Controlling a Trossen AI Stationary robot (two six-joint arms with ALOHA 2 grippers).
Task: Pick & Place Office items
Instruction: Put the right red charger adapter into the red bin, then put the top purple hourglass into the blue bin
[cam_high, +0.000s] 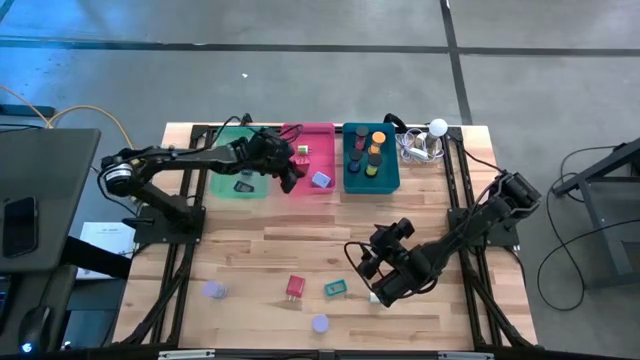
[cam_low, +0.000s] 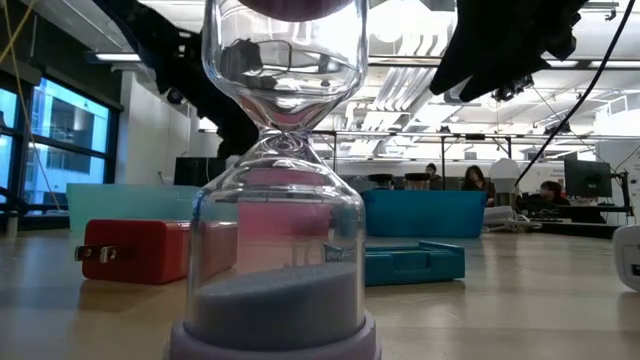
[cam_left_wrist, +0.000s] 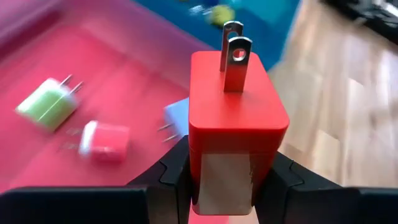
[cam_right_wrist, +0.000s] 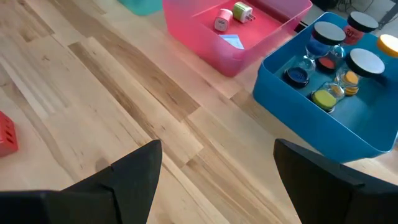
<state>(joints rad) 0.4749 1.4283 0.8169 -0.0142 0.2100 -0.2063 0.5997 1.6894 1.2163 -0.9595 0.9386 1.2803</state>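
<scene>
My left gripper (cam_high: 290, 172) (cam_left_wrist: 227, 177) hangs over the pink tray (cam_high: 318, 135) (cam_left_wrist: 124, 74), shut on a red plug charger (cam_left_wrist: 239, 106). In the tray lie a green charger (cam_left_wrist: 48, 102), a pink one (cam_left_wrist: 104, 142) and a pale blue one (cam_left_wrist: 177, 115). My right gripper (cam_high: 383, 280) (cam_right_wrist: 217, 174) is open above the bare wood near the table's front. On the wood sit another red charger (cam_high: 295, 287) (cam_low: 140, 250), a small teal case-like item, a small white piece (cam_high: 375, 297) and two lavender hourglasses (cam_high: 319, 323) (cam_high: 213, 290) (cam_low: 280, 200). My left gripper pinches the red charger between its two fingers (cam_left_wrist: 171, 177), on the sides of the body's lower end (cam_left_wrist: 227, 149), opposite the prongs. The two metal prongs (cam_left_wrist: 231, 59) point away from the gripper. The charger is lifted clear, above the pink tray's floor.
The blue tray (cam_high: 352, 183) (cam_right_wrist: 311, 118) right of the pink one holds several hourglasses with coloured sand. A green tray (cam_high: 225, 185) stands left of the pink one. A white ball with cables (cam_high: 437, 128) sits at the far right corner. Bare wood spans the table's middle.
</scene>
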